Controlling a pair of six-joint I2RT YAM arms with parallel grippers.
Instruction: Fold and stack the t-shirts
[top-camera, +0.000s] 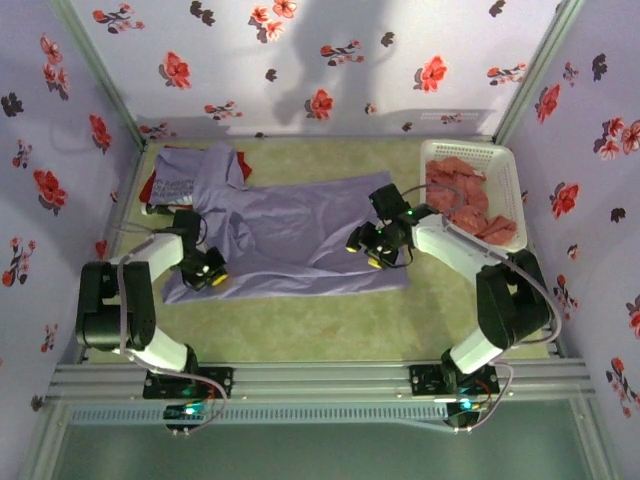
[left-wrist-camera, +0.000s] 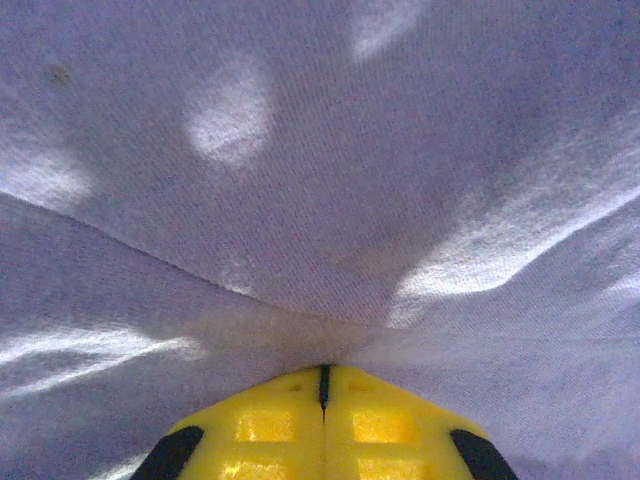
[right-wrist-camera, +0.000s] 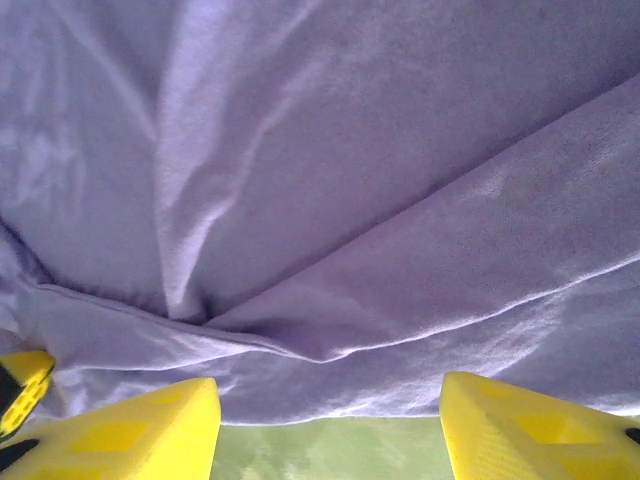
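The lettered shirt (top-camera: 178, 182) at the upper left of the top view is lying half hidden under a sleeve of the lavender shirt (top-camera: 290, 235), and its white print is too small to read. A red shirt (top-camera: 148, 188) is peeking out at its left edge, mostly covered. The salmon shirts (top-camera: 455, 180) are lying crumpled in the basket (top-camera: 505, 165) at the upper right; how many cannot be told. In the right wrist view a yellow and black bit is being cut off by the left edge, and what it is cannot be told.

Two arms are reaching in, and one lavender shirt is lying spread across the middle of the green mat (top-camera: 300, 325), wrinkled, with soft folds.

The left gripper (top-camera: 207, 268) is sitting at the shirt's lower left corner. In its wrist view the left gripper (left-wrist-camera: 323, 375) is showing its yellow fingers pressed together, pinching the knit lavender shirt (left-wrist-camera: 330, 180), whose creases are running into the tips.

The right gripper (top-camera: 372, 248) is hanging at the shirt's right side. In its wrist view the right gripper (right-wrist-camera: 330, 425) is standing wide, its blocky yellow fingers (right-wrist-camera: 150, 430) holding nothing, the lavender shirt (right-wrist-camera: 350, 200) hem lying between them over the mat (right-wrist-camera: 330, 452).
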